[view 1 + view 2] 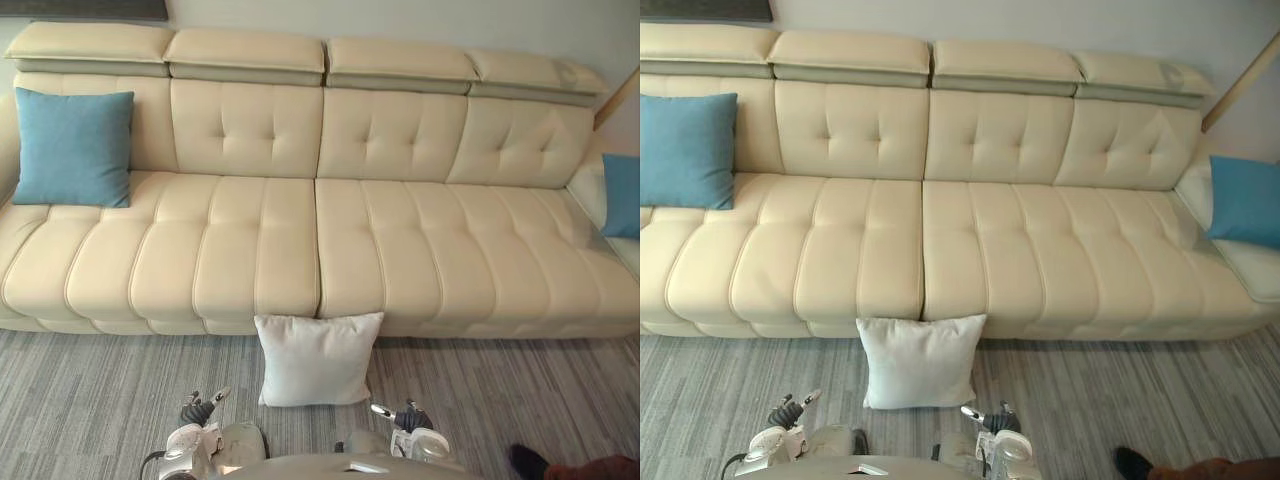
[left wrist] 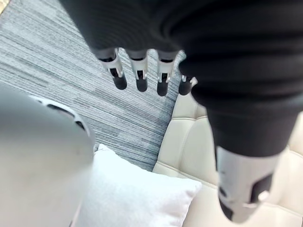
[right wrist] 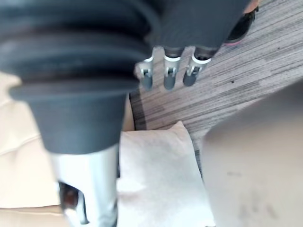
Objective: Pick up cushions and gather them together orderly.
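Left blue cushion (image 1: 72, 147): upright against backrest at left end of cream sofa (image 1: 250, 250). Left hand (image 1: 197, 410): raised, fingers (image 2: 118, 75) straight, slightly apart, empty. White cushion (image 1: 317, 358): on grey carpet (image 1: 90, 400), leaning on sofa front. Right hand (image 1: 405, 415): fingers (image 3: 169, 78) straight, empty. Right blue cushion (image 1: 622, 195): on sofa's right end.

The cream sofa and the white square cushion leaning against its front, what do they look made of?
Cream sofa: looks like leather or faux leather, smooth with a soft sheen, stitched channels and a tufted back. White square cushion: seems woven fabric, matte, no shine, soft edges.
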Controlling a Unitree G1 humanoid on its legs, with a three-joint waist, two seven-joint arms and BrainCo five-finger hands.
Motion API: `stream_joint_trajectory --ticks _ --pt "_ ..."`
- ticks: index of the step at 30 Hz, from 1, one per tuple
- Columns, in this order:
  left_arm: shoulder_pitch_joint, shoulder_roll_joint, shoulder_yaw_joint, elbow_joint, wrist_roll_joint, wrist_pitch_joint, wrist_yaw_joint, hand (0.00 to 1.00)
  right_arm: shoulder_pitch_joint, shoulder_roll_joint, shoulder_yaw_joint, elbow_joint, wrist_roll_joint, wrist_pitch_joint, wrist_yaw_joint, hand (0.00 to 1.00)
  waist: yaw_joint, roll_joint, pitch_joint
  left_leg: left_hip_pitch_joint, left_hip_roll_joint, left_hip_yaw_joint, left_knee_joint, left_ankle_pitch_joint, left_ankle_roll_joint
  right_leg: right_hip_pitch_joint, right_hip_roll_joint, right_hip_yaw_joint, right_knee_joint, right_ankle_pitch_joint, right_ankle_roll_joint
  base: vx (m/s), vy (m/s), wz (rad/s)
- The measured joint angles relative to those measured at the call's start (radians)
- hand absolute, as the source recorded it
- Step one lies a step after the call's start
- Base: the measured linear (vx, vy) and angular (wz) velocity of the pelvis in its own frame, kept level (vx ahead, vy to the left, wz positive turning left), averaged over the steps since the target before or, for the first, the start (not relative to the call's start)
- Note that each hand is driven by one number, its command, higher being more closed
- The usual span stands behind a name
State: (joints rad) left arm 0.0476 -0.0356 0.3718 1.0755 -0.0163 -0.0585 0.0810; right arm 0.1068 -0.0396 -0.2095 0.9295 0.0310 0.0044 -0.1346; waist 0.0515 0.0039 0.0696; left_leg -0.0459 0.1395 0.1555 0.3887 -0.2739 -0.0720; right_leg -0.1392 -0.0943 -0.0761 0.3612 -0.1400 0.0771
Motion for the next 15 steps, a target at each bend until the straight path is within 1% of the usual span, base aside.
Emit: stream_joint_trajectory --ticks 1,2,4,7,11,13,15 --pt "0.003 -0.009 0.0 0.001 0.0 0.0 0.0 0.0 -0.001 -0.007 0.0 0.001 0.0 0.0 0.0 0.0 -0.001 0.014 -0.006 0.007 0.01 -0.008 -0.019 0.006 -0.01 0.006 0.014 -0.009 -0.01 0.0 -0.005 0.13 -0.129 0.07" --pt "0.003 -0.01 0.0 0.002 0.0 0.0 0.0 0.0 0.0 -0.008 0.0 0.001 0.0 0.0 0.0 0.0 -0.003 0.015 -0.005 0.019 0.016 -0.013 -0.035 0.01 -0.015 0.021 0.021 -0.021 -0.022 -0.001 -0.009 0.15 -0.148 0.12" --pt "0.004 -0.008 0.0 0.002 0.0 0.0 -0.001 0.0 0.0 -0.006 0.0 0.012 0.0 0.002 0.0 0.0 0.001 0.007 -0.003 0.037 0.023 -0.021 -0.06 0.016 -0.025 0.052 0.028 -0.036 -0.039 -0.001 -0.012 0.09 -0.078 0.16" --pt "0.004 -0.002 -0.005 0.002 0.0 0.0 -0.001 0.0 -0.006 -0.004 0.002 0.029 0.0 0.001 0.0 0.0 0.004 -0.001 -0.004 0.046 0.016 -0.02 -0.067 0.017 -0.025 0.069 0.022 -0.044 -0.055 -0.001 -0.012 0.03 0.006 0.07" --pt "0.0 0.013 -0.032 -0.004 0.0 0.0 0.0 0.0 -0.014 -0.002 0.013 0.028 -0.002 0.0 -0.002 0.0 0.004 -0.014 0.004 0.037 0.0 -0.018 -0.077 0.022 -0.022 0.058 0.008 -0.044 -0.057 -0.004 -0.007 -0.01 0.031 0.04" --pt "-0.019 0.028 -0.058 -0.006 -0.001 0.0 0.004 0.0 -0.034 -0.007 0.025 0.028 -0.032 0.001 -0.01 0.0 0.005 -0.021 0.018 -0.012 -0.008 -0.024 -0.048 0.022 -0.022 0.012 0.0 -0.045 -0.025 -0.007 -0.004 -0.04 0.029 0.1" --pt "-0.069 0.046 -0.079 -0.017 -0.003 0.0 0.021 0.0 -0.079 -0.007 0.042 0.018 -0.04 0.001 -0.021 0.0 0.004 -0.026 0.08 -0.101 -0.011 -0.043 0.027 0.019 -0.018 -0.07 -0.006 -0.044 0.032 -0.012 -0.007 -0.14 0.009 0.16"
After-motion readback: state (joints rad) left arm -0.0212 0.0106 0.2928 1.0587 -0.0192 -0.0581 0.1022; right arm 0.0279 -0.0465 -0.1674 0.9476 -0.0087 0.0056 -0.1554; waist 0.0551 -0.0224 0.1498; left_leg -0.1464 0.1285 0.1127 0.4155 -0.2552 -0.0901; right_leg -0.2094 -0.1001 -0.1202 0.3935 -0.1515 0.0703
